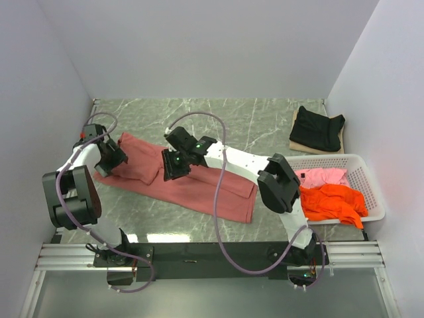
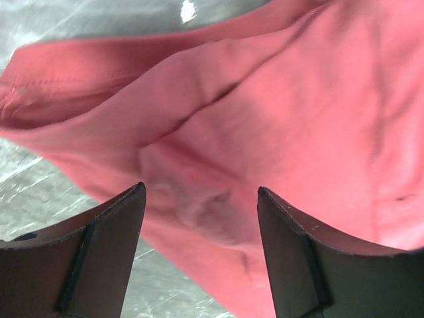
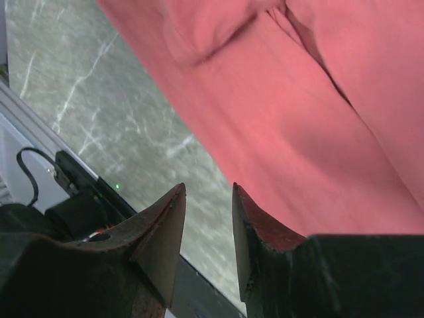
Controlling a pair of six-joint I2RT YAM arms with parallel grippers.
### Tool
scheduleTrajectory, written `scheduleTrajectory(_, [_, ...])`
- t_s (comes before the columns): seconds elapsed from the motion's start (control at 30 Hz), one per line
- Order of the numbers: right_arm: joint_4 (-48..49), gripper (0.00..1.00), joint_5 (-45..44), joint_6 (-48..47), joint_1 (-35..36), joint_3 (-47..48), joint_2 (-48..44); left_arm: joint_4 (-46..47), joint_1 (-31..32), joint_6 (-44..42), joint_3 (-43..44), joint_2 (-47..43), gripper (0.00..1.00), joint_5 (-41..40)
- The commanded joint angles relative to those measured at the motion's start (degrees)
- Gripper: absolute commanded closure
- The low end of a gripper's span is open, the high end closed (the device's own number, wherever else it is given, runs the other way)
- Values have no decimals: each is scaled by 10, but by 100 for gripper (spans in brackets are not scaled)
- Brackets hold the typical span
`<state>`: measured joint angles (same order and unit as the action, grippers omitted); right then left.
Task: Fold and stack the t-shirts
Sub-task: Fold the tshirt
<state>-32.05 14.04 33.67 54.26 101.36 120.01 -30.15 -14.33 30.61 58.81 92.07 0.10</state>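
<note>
Top external shows the brick-red t-shirt lying on the counter. The left pincer stands wide apart over it, the right pincer narrowly apart beside its edge.

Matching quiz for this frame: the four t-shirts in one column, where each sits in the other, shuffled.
Things:
1. brick-red t-shirt
2. black t-shirt
3. orange t-shirt
4. pink t-shirt

Places:
a. in the white basket, near end
b. laid out on the table, left of the basket
c. in the basket, far end
d. on a tan board at the far right corner

Pairs: 1-b; 2-d; 3-a; 4-c
</note>
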Motion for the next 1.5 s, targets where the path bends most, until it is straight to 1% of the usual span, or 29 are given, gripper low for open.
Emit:
scheduleTrajectory(0.0, [52,58,21,15,10,37,34,18,-6,-6,-10,-16,26,1])
scheduleTrajectory(0.03, [57,57,20,14,14,44,52,19,-7,-5,-7,-11,26,1])
scheduleTrajectory(0.07, [60,57,18,14,21,57,61,19,-8,-5,-3,-6,26,-17])
scheduleTrajectory(0.27, [119,56,12,42,30,88,113,30,-17,-12,21,7,23,-13])
scheduleTrajectory(0.47, [141,55,8,59,34,122,164,19,-23,-23,29,13,24,-26])
scheduleTrajectory(0.77, [170,52,-36,65,37,138,193,15,-27,-22,22,6,33,-39])
scheduleTrajectory(0.87, [174,52,-45,65,38,151,205,15,-27,-23,19,7,38,-41])
scheduleTrajectory(1.03, [173,53,-60,69,40,164,221,15,-27,-27,17,11,52,-46])
scheduleTrajectory(1.07, [175,55,-62,71,40,163,223,15,-27,-27,17,11,57,-47])
scheduleTrajectory(1.13, [177,65,-69,72,40,162,225,15,-30,-27,15,9,62,-47])
scheduleTrajectory(1.17, [176,68,-69,70,41,163,226,16,-30,-27,14,9,68,-47])
scheduleTrajectory(1.2, [176,75,-67,69,41,165,226,15,-30,-28,13,6,70,-46])
scheduleTrajectory(1.27, [169,81,-67,67,41,168,226,13,-32,-28,12,4,76,-45])
scheduleTrajectory(1.3, [169,87,-67,66,41,167,226,12,-32,-29,12,2,81,-44])
scheduleTrajectory(1.37, [168,91,-65,63,40,162,220,11,-33,-29,14,0,85,-39])
scheduleTrajectory(1.4, [165,95,-63,61,40,161,218,9,-34,-29,15,-1,90,-37])
scheduleTrajectory(1.47, [157,98,-56,60,40,155,207,4,-35,-31,21,-2,97,-29])
